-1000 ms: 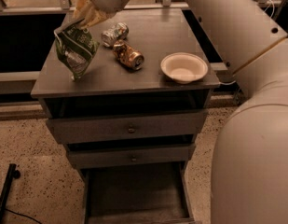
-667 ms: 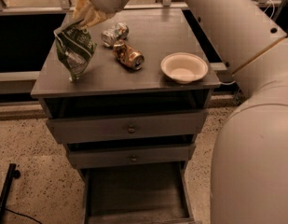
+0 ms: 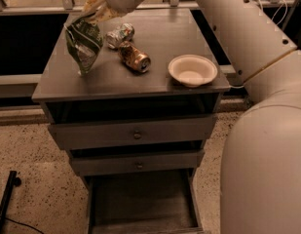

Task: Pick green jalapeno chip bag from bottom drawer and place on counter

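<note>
The green jalapeno chip bag (image 3: 84, 44) hangs from my gripper (image 3: 93, 9) over the left part of the counter (image 3: 116, 77). The gripper is shut on the bag's top edge. The bag's lower tip reaches down to the counter surface; I cannot tell whether it touches. The bottom drawer (image 3: 140, 204) is pulled open below the cabinet, and its inside looks dark and bare.
A crushed silver can (image 3: 120, 34) and a crushed gold can (image 3: 135, 58) lie on the counter just right of the bag. A white paper bowl (image 3: 192, 70) sits at the counter's right edge. Two shallower drawers (image 3: 135, 134) are closed. My arm (image 3: 247, 57) fills the right side.
The bag has shifted a little right, at about the same height. The cans and bowl have not moved.
</note>
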Controlling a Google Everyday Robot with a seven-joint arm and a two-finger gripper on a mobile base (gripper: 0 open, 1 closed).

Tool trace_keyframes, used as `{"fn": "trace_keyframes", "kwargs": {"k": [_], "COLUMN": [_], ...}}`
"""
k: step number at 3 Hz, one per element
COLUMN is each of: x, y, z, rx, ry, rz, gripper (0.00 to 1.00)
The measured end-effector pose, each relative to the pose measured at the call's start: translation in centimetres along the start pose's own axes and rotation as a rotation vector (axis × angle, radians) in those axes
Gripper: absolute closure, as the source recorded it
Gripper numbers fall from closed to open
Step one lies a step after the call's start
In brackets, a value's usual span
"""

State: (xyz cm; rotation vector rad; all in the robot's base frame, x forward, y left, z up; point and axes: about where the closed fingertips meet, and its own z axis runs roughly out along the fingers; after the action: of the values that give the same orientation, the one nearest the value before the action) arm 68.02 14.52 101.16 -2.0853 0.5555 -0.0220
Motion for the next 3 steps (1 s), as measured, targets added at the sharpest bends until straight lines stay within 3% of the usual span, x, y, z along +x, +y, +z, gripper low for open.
{"fn": "trace_keyframes", "kwargs": {"k": [2, 3], "x": [3.0, 4.1], "y": [-4.0, -4.0], "z": [2.4, 4.6], "rx": [0.185, 0.212], "ry": [-0.037, -0.044], "rz": [-0.059, -0.032], "gripper": [1.0, 1.0]}}
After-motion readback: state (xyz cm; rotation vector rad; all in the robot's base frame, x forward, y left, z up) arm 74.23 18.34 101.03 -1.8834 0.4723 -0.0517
